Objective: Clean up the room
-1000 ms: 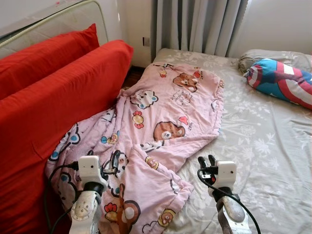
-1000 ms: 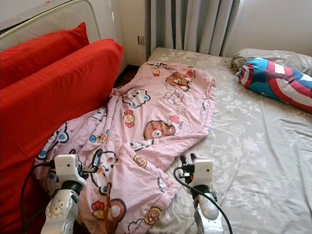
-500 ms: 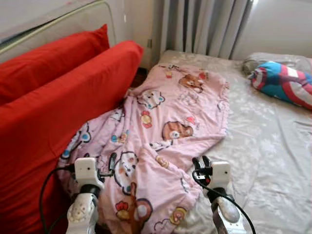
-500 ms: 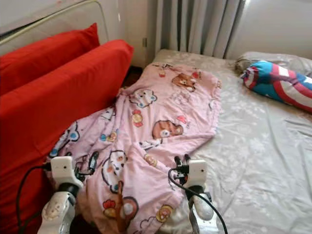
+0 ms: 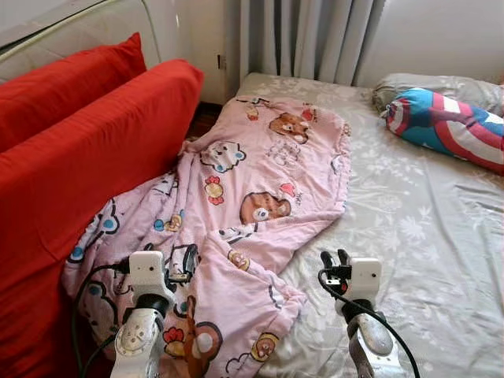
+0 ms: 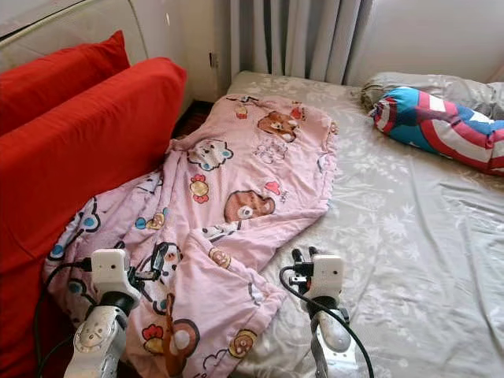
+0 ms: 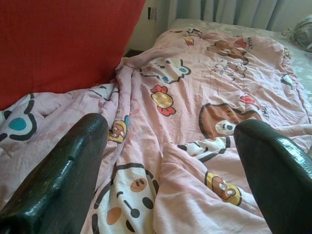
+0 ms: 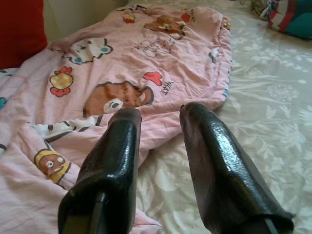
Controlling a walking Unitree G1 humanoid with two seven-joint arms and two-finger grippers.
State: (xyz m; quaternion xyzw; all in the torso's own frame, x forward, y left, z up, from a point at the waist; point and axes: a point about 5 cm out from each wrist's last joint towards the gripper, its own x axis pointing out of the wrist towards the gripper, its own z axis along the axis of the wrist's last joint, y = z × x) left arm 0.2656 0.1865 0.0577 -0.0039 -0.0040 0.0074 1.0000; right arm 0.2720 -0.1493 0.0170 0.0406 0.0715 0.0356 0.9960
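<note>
Clearly, the left gripper (image 7: pixel 170 161) had its two black fingers spread wide, nothing between them, hovering over the rumpled near end of the pink cartoon-print quilt (image 5: pixel 264 177). That quilt lay sprawled along the left side of the grey floral-patterned bed sheet (image 5: pixel 425 228), its left edge bunched against the big red cushions (image 5: pixel 87 150). The right gripper (image 8: pixel 158 141) hung well above the sheet beside the quilt's near right edge; its fingers stood a narrow gap apart, holding nothing and touching neither fabric. Well apart, at the far right corner, rested a blue, red and white striped bolster pillow (image 5: pixel 445 126). Grey curtains (image 5: pixel 315 35) hung behind the bed.
</note>
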